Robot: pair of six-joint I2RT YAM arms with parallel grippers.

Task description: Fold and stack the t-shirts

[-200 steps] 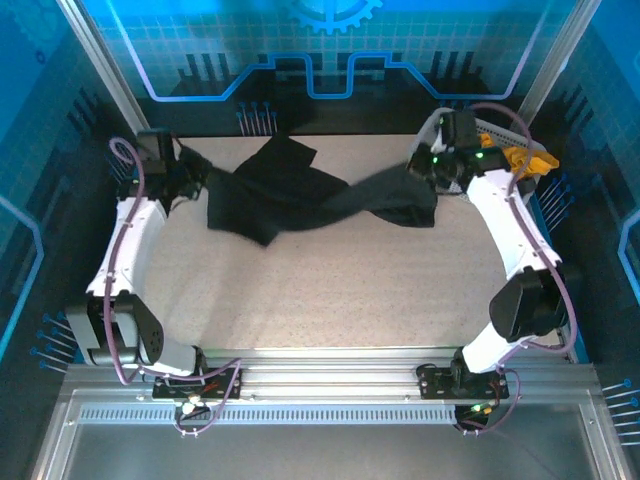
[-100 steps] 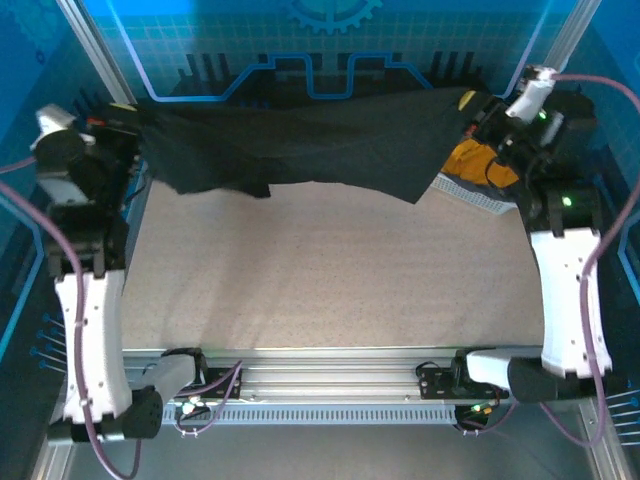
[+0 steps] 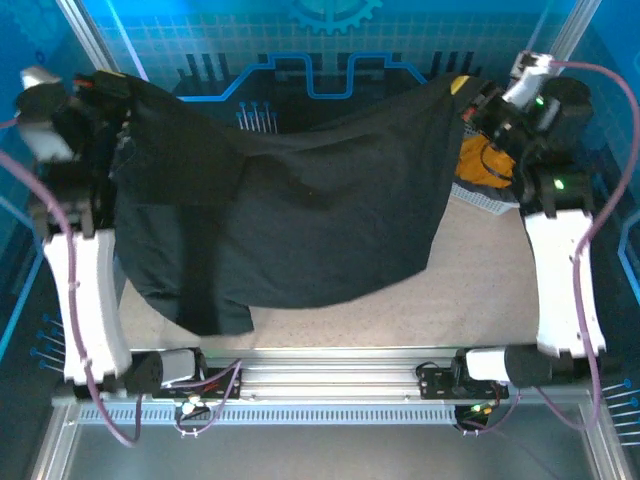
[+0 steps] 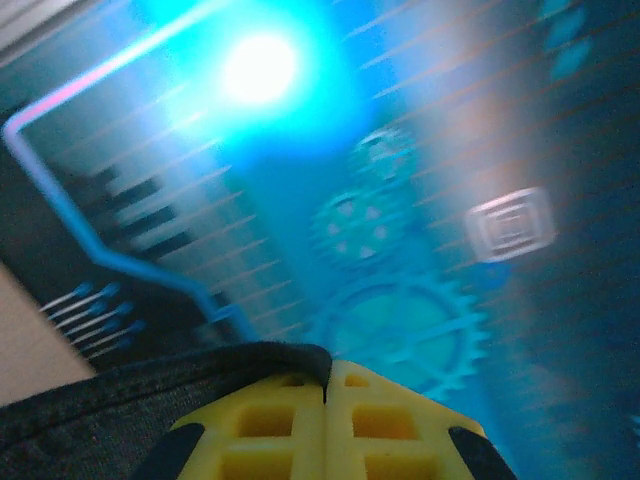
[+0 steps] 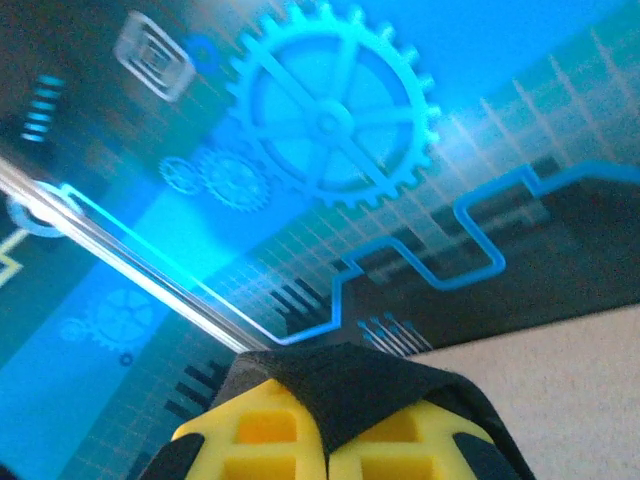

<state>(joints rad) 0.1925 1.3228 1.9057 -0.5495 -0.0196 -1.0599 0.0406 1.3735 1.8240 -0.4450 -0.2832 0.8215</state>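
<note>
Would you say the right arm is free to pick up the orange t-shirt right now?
Probably not: the orange t-shirt is near, but the right hand is shut on the black t-shirt.

The hanging black t-shirt [image 3: 300,220] hides the far and left parts of the worktop [image 3: 470,290] and the left edge of the mustard t-shirt [image 3: 483,160]. The white basket [image 3: 487,204] shows as a sliver. In the left wrist view the backdrop is smeared, and the bottom edge cuts off the left hand [image 4: 326,385]. A black fold covers the right hand [image 5: 328,455] at its tips.
</note>
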